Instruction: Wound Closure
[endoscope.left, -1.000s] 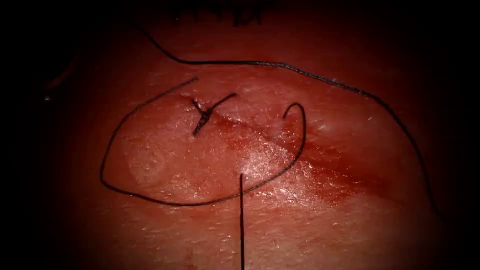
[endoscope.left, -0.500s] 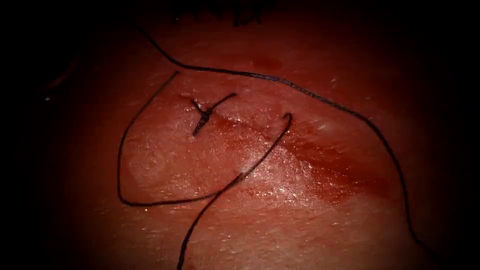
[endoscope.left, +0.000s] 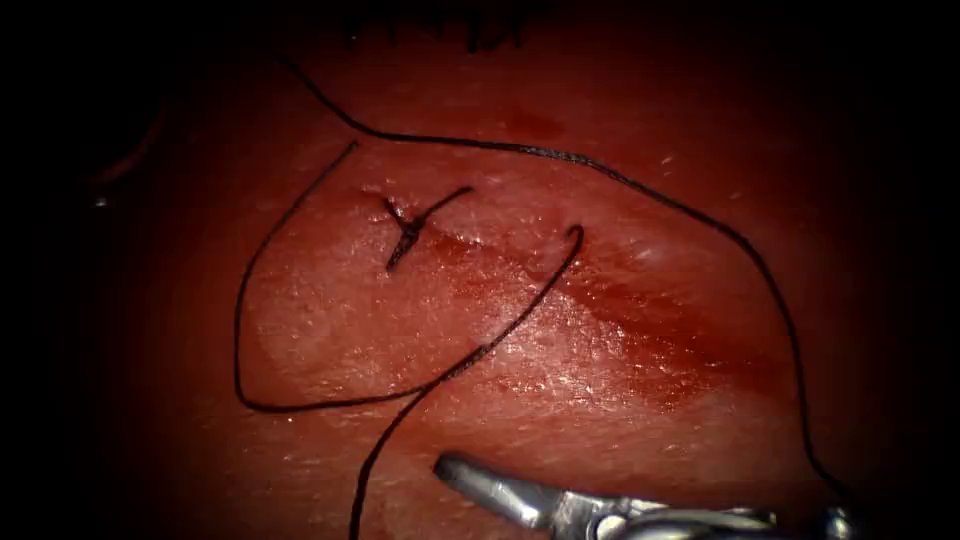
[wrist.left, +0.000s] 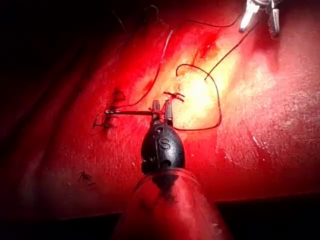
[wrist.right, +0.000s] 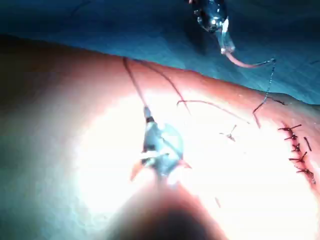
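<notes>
The needle (wrist.right: 250, 64) is held clear of the tissue (endoscope.left: 330, 330), not in it. The left tool (wrist.right: 225, 46) has it clamped near one end, and the rest of the curve sticks out sideways from the jaws. In the left wrist view the needle lies crosswise in front of that tool.

Thread (endoscope.left: 620, 180) hangs from the needle's free end and trails over the tissue. One long strand arcs across the far side. A second strand loops round on the left of the cut (endoscope.left: 600, 310), crosses it and enters the tissue at its right edge.

A tied stitch (endoscope.left: 408, 228) with short cut ends sits at the cut's upper left end, and red fluid (endoscope.left: 680, 360) stains the lower right stretch.

The right tool (endoscope.left: 447, 465) reaches in low, with its tip near the strand that runs down out of view. Whether it is open, closed or gripping thread, I cannot tell.
</notes>
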